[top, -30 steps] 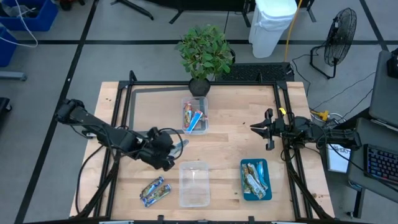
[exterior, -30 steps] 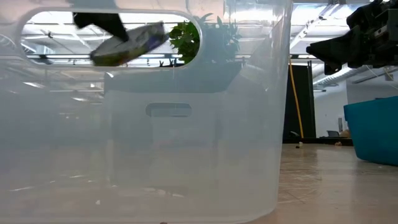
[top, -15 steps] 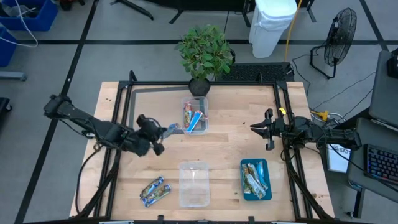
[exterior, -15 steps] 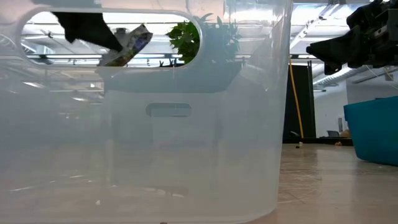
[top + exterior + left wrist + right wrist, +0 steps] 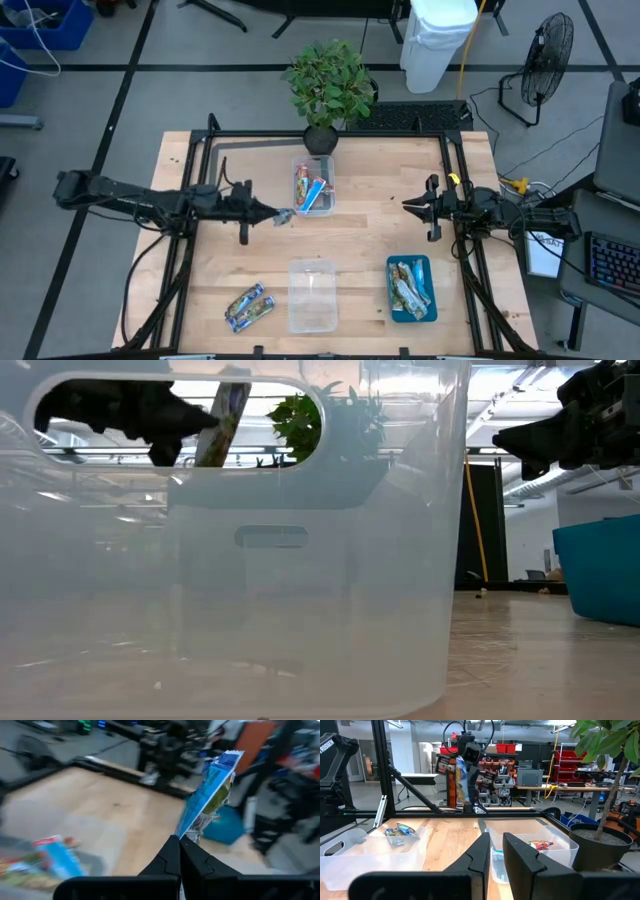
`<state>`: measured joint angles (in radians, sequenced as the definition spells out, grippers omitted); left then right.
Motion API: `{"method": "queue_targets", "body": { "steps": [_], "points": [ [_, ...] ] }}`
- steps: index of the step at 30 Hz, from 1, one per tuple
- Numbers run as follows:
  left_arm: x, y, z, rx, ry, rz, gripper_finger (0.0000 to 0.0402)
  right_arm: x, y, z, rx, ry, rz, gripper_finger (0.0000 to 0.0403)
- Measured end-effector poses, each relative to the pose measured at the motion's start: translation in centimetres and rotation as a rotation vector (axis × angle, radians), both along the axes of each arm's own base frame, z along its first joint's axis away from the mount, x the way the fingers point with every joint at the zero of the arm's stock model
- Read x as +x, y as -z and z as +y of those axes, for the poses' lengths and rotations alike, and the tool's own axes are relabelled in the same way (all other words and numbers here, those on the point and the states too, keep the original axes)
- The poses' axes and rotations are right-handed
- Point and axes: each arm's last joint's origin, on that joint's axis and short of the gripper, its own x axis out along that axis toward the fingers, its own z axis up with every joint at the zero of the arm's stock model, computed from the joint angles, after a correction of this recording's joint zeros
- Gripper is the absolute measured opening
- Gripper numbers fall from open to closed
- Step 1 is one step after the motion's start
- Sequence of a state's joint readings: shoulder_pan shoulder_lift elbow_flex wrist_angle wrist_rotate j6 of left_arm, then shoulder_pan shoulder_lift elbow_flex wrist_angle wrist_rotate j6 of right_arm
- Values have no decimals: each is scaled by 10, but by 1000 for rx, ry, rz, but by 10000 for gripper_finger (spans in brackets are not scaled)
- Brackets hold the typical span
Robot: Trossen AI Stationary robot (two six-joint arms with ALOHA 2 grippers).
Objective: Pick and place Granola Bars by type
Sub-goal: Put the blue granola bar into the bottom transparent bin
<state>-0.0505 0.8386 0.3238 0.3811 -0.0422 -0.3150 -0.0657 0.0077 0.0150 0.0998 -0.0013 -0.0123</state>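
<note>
My left gripper (image 5: 270,215) hangs over the table just left of the far clear tub (image 5: 313,203) and is shut on a blue-white granola bar (image 5: 210,795). Through the near tub's handle hole in the low view the bar (image 5: 228,420) stands on end. Several bars lie in the far tub, among them one red-blue (image 5: 303,182). Two bars (image 5: 248,307) lie on the wood at the near left. Green-gold bars (image 5: 410,285) lie in the teal tray (image 5: 392,298). My right gripper (image 5: 415,207) waits over the table's right part, open by a narrow gap. My left gripper pinches the blue-white bar by one end of its wrapper (image 5: 189,836) between its two fingertips (image 5: 167,857). The fingers come level from the table's left. The bar is lifted clear of the table and sticks out beyond the tips, on end.
An empty clear tub (image 5: 312,295) stands at the near middle and fills most of the low view. A potted plant (image 5: 328,85) stands at the far edge behind the far tub. A black frame (image 5: 205,160) runs round the table. Bare wood lies between tubs and tray.
My left gripper has moved from beside the near tub toward the far edge, and its arm has stretched out level, fingers turned toward the table's right. It has stayed shut on the bar, which has tipped from slanting to on end.
</note>
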Motion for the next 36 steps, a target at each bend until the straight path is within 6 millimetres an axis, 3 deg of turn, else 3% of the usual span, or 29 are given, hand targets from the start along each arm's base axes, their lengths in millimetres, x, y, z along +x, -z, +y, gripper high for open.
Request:
{"method": "queue_targets", "body": {
  "steps": [7,24,36],
  "points": [
    [15,-14,-4,-115,201,-36,1,0,0,0,0,0,0,45],
    [95,-15,-46,-204,329,298,1,0,0,0,0,0,0,44],
    [111,4,-67,-316,309,448,1,0,0,0,0,0,0,45]
  ]
}}
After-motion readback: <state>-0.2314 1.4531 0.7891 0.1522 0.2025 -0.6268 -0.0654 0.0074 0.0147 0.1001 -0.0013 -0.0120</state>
